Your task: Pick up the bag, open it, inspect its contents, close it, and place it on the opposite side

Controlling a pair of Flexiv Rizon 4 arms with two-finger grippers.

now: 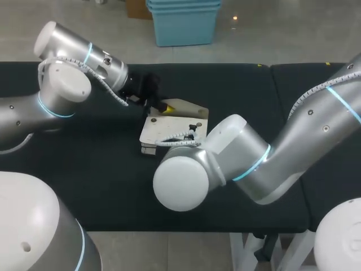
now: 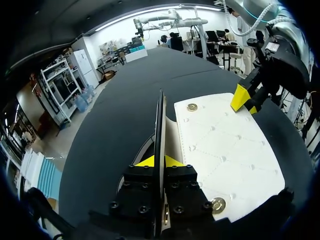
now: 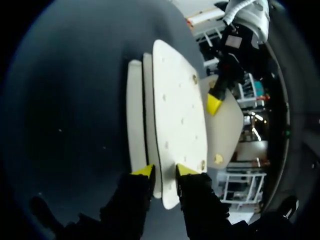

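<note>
The white bag (image 1: 169,129) lies near the middle of the black worktop (image 1: 84,169). The left claw (image 2: 159,161) is at the far left edge of the bag and pinches a thin panel of it, which stands on edge between the yellow tips. The right claw (image 3: 165,171) is at the opposite edge, with both tips pressed against the flap, one from each side.
</note>
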